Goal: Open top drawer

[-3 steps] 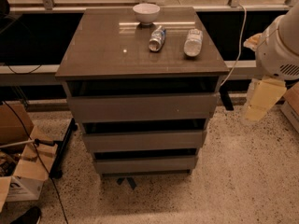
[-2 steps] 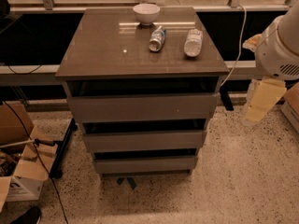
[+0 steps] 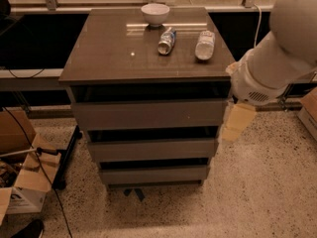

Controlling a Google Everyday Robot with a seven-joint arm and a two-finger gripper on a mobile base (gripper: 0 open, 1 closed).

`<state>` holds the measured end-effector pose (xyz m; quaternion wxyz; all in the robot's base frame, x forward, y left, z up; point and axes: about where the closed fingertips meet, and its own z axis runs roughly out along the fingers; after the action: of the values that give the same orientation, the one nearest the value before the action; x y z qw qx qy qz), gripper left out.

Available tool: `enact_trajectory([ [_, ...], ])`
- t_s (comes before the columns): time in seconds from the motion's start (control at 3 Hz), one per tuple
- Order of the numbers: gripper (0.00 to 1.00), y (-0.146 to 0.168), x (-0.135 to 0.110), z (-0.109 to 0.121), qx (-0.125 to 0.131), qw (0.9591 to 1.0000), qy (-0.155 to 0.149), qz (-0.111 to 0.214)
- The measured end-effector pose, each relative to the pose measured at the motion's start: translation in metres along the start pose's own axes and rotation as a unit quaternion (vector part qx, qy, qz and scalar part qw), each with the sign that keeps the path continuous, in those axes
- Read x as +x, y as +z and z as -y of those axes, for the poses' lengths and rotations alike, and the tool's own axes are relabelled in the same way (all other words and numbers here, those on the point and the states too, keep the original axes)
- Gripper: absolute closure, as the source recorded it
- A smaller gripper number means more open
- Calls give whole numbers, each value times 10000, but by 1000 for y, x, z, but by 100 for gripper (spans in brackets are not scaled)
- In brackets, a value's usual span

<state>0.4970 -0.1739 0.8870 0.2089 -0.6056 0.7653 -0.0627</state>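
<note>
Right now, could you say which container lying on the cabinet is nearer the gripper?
The pale right-hand container; the blue-labelled one lies left. The gripper hangs right of the top drawer.

Bowl (image 3: 155, 13), blue-labelled bottle (image 3: 167, 40), clear bottle (image 3: 204, 44) on cabinet top (image 3: 114, 51); cardboard box (image 3: 25, 192) left.

No lettering is legible on the bottles (image 3: 167, 40), cardboard box (image 3: 28, 188), or jaws beside the top drawer (image 3: 148, 114).

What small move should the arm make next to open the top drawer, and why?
Probably move the gripper left to the upper edge of the top drawer: it hangs beside the right side of the cabinet, and the handleless front looks shut.
</note>
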Motion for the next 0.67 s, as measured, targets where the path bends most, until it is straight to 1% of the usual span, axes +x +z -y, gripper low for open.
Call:
enact_trajectory([
  [0.33,0,43,-10,-1,-72,9999,86,72],
  [0.67,0,85,-12,9,-177,9994,196,231],
])
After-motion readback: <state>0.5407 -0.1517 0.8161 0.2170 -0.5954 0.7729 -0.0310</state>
